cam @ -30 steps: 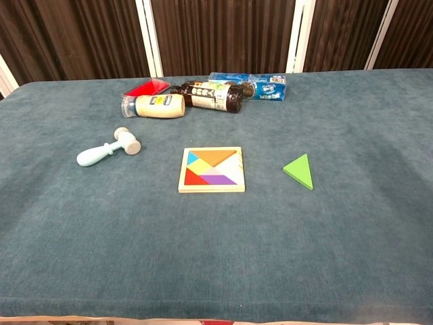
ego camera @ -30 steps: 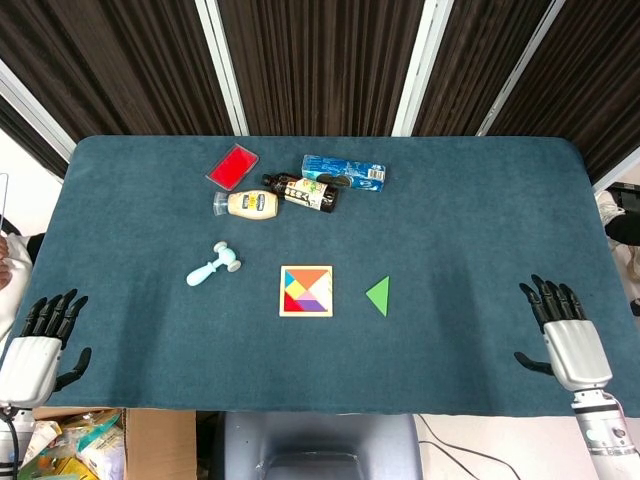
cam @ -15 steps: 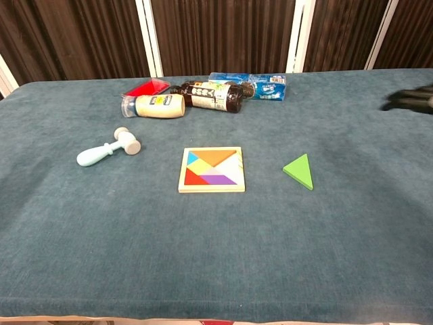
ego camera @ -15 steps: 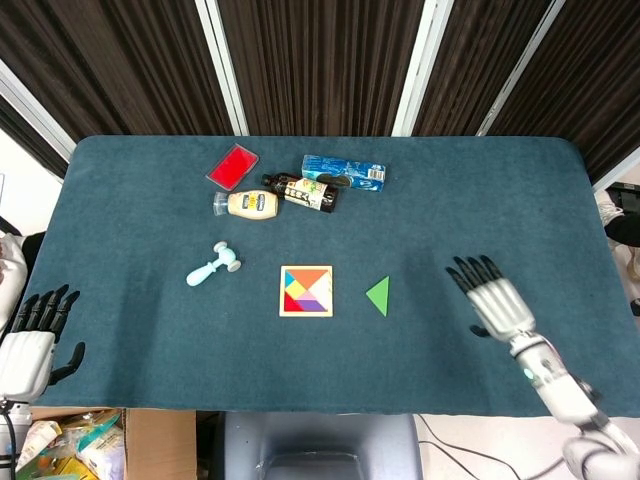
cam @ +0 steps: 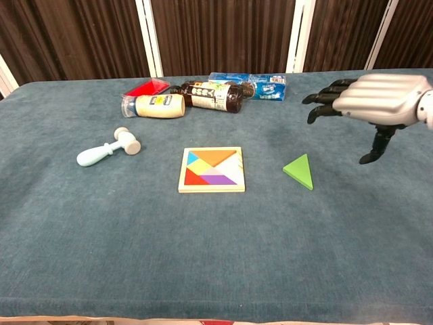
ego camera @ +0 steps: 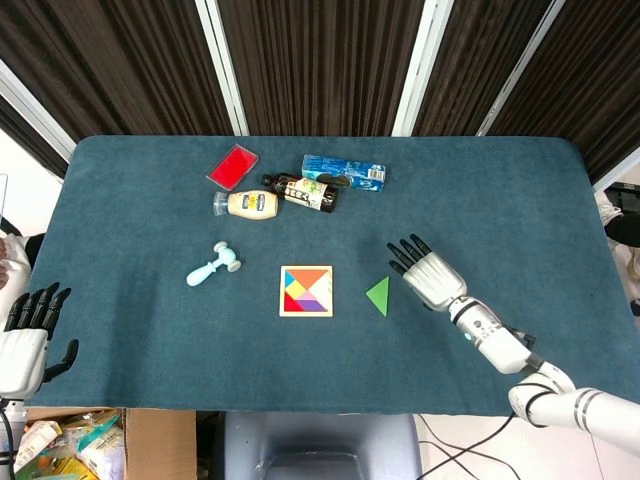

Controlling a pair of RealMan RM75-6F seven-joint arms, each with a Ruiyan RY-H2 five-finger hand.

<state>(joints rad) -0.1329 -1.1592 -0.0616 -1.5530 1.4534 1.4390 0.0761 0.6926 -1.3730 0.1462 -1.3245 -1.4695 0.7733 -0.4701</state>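
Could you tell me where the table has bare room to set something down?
The teal cloth is bare along the near edge, below the wooden tangram tray, and over the far right. The far middle is crowded: red flat box, cream bottle, dark bottle, blue packet.

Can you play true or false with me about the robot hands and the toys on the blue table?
1. The right hand holds the green triangle. False: it hovers open beside the triangle, apart from it.
2. The puzzle board lies left of the green triangle. True.
3. The toy hammer lies on top of the puzzle board. False: it lies on the cloth to the left of it.
4. The left hand holds nothing. True.
5. The brown bottle stands upright. False: it lies on its side.
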